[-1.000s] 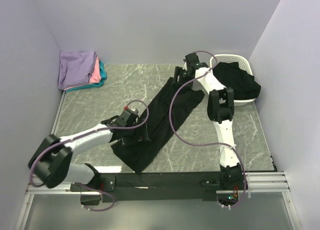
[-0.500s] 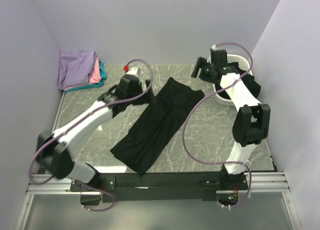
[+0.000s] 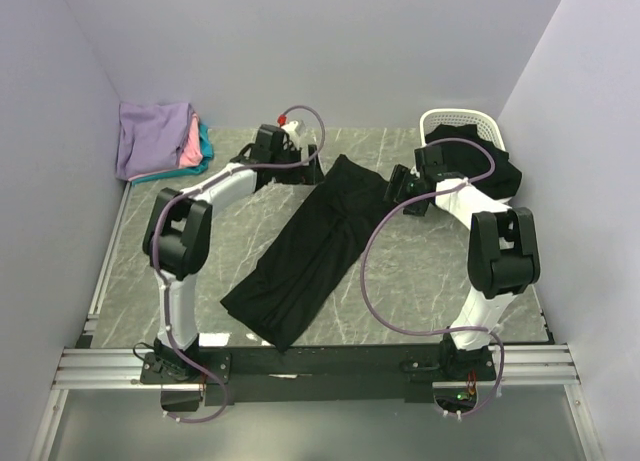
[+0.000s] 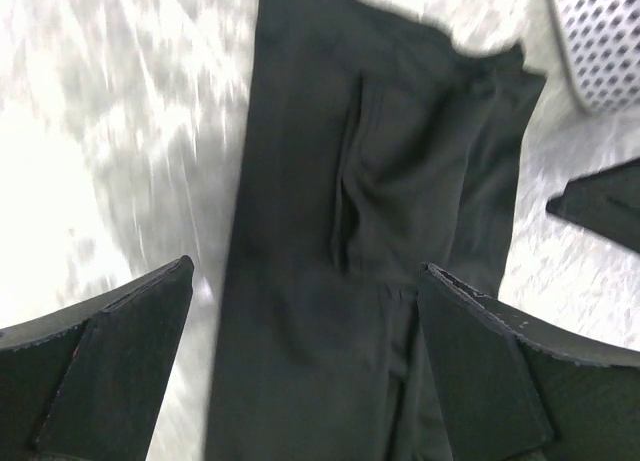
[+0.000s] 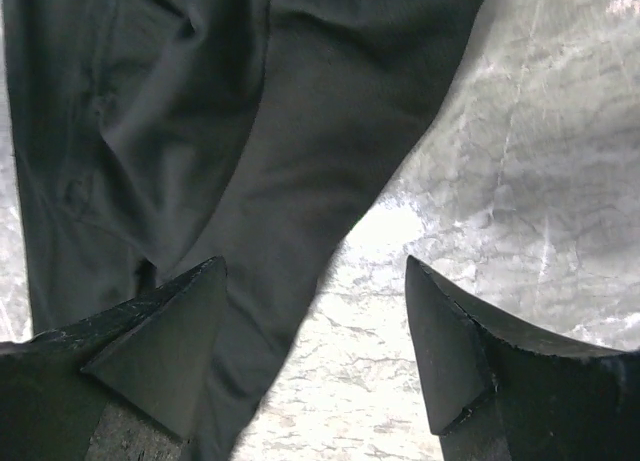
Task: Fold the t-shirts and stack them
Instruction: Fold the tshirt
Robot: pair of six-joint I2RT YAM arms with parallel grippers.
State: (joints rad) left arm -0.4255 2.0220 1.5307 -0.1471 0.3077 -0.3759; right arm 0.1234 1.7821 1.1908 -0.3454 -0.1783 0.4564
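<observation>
2 white arms [image 3: 225, 185] with black joints, trailing purple cables [image 3: 363, 266].

1. Grey, white-veined table [image 3: 430, 271], bearing all below
2. Laid flat and slantwise across the middle: a black t-shirt [image 3: 310, 249] folded into a long strip
3. Stacked in the far left corner: lavender t-shirt [image 3: 152, 136] on top, pink t-shirt [image 3: 190, 147] and teal t-shirt [image 3: 204, 141] showing beneath
4. Standing at the far right corner: a white perforated basket [image 3: 458, 118] heaped with black cloth [image 3: 482, 167]

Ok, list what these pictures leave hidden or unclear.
- Top view: black cloth fills the basket; how many shirts, unknowable.
- Top view: folded pile; lower layers covered by the lavender shirt.
- Left wrist view: spread black shirt cut off at the bottom edge; table blurred.
</observation>
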